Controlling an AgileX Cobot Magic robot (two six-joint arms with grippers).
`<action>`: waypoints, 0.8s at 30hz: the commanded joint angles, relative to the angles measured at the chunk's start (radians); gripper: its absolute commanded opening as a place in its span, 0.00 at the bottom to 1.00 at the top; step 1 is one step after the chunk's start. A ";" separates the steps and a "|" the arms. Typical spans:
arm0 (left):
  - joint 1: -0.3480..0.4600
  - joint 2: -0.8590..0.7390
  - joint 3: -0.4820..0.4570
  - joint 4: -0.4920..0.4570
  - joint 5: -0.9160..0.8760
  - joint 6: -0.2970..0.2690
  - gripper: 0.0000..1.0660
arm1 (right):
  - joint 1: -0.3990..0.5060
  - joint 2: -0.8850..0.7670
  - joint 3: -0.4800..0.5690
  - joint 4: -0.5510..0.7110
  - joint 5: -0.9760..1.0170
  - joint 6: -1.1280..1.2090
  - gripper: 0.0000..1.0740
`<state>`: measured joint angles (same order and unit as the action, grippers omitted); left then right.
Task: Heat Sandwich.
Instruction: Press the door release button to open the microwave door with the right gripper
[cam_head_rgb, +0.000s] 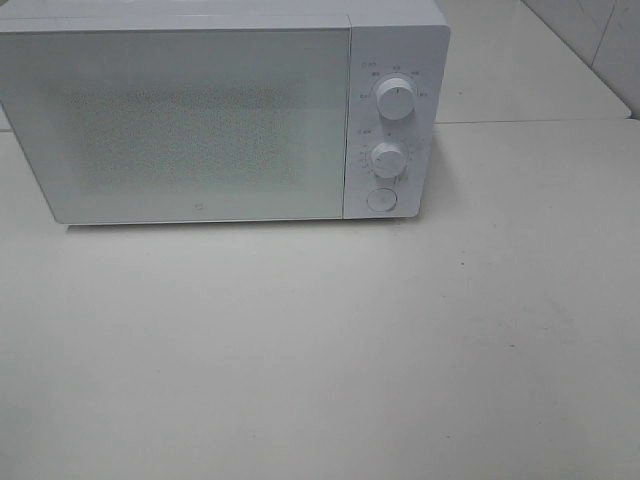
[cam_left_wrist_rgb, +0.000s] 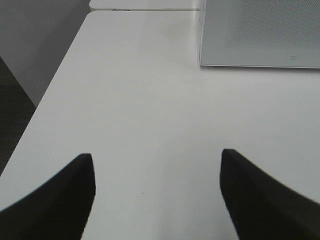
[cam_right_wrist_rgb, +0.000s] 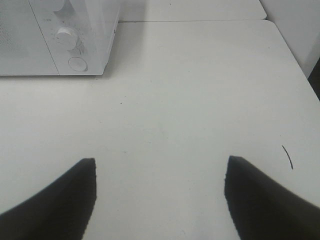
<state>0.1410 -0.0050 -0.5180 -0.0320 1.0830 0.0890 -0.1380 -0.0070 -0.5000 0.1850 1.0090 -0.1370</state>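
A white microwave (cam_head_rgb: 200, 110) stands at the back of the white table (cam_head_rgb: 320, 350) with its door shut. It has two round knobs (cam_head_rgb: 395, 100) and a round button (cam_head_rgb: 381, 199) on its right panel. The sandwich and its pink plate are out of view. Neither arm shows in the exterior high view. My left gripper (cam_left_wrist_rgb: 156, 165) is open and empty above bare table, with the microwave's front left corner (cam_left_wrist_rgb: 260, 35) ahead. My right gripper (cam_right_wrist_rgb: 159, 170) is open and empty above bare table, with the microwave's control panel (cam_right_wrist_rgb: 75, 45) ahead.
The table's left edge (cam_left_wrist_rgb: 50, 95) drops to a dark floor in the left wrist view. The table's right edge (cam_right_wrist_rgb: 295, 65) shows in the right wrist view. A small dark curved mark (cam_right_wrist_rgb: 287, 156) lies on the table by the right gripper.
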 joint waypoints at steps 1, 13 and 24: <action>-0.007 -0.016 0.002 0.004 -0.016 -0.007 0.64 | 0.002 -0.024 0.001 -0.006 -0.013 0.013 0.66; -0.007 -0.016 0.002 0.004 -0.016 -0.007 0.64 | 0.002 -0.024 0.001 -0.033 -0.015 0.049 0.66; -0.007 -0.016 0.002 0.004 -0.016 -0.007 0.64 | 0.002 -0.024 0.001 -0.033 -0.015 0.049 0.66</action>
<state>0.1410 -0.0050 -0.5180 -0.0320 1.0830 0.0890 -0.1380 -0.0070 -0.4990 0.1580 1.0090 -0.0930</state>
